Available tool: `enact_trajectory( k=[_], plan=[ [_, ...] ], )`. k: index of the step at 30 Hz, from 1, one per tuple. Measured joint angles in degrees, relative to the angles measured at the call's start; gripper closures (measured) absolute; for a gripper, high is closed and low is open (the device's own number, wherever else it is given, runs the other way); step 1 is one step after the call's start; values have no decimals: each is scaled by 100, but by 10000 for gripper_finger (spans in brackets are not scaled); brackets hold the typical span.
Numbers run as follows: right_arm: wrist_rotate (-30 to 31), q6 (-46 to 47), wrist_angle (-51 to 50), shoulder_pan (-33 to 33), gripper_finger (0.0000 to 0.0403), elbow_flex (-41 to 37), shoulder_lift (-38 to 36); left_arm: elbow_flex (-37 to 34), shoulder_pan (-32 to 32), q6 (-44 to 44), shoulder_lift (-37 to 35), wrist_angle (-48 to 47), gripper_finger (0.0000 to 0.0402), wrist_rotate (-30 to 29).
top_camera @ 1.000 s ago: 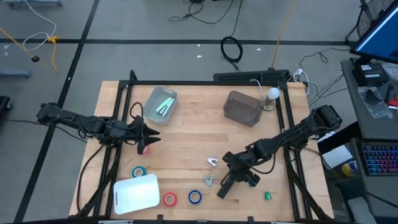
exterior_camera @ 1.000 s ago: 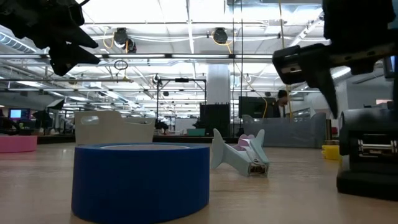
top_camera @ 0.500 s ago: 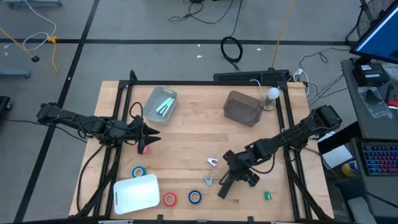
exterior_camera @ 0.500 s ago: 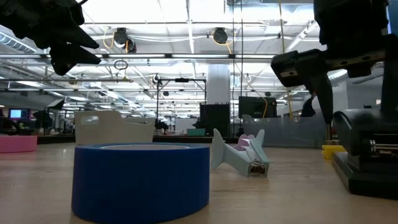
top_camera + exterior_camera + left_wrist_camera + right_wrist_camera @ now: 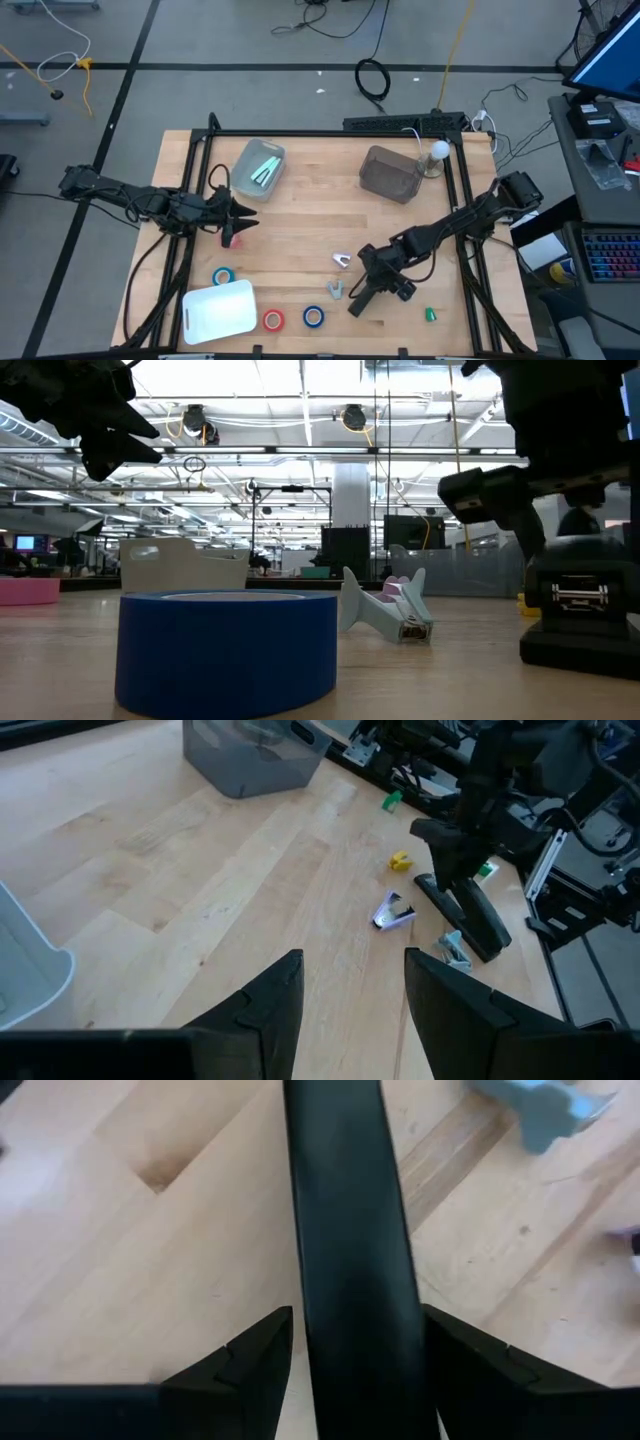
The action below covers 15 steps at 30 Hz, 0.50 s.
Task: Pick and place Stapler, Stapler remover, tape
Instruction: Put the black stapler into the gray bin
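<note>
- Straddling the black stapler, the right gripper has one finger on each side of it with the jaws spread; I cannot tell if the fingers touch it.
- The stapler lies flat on the wooden table, near the front edge.
- A grey-blue and a lilac staple remover lie just beside the stapler, toward the table's middle.
- I count four tape rolls on the table: one red roll, one small blue roll, one teal roll, and one pink roll under the left gripper.
- The left gripper hangs over the left part of the table, jaws apart and holding nothing.
- A white bin stands at the front left, a clear bin and a grey bin at the back.
- The middle of the table is bare wood.
</note>
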Motion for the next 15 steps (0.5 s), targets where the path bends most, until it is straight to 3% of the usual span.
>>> enact_trajectory(
  k=[10, 15],
  plan=[
    [1, 176, -96, -12, 202, 79, -24, 0, 0, 35, 0, 22, 227, -2],
    [18, 244, -265, -18, 232, 79, -24, 0, 1, 39, 0, 21, 227, -2]
  ],
)
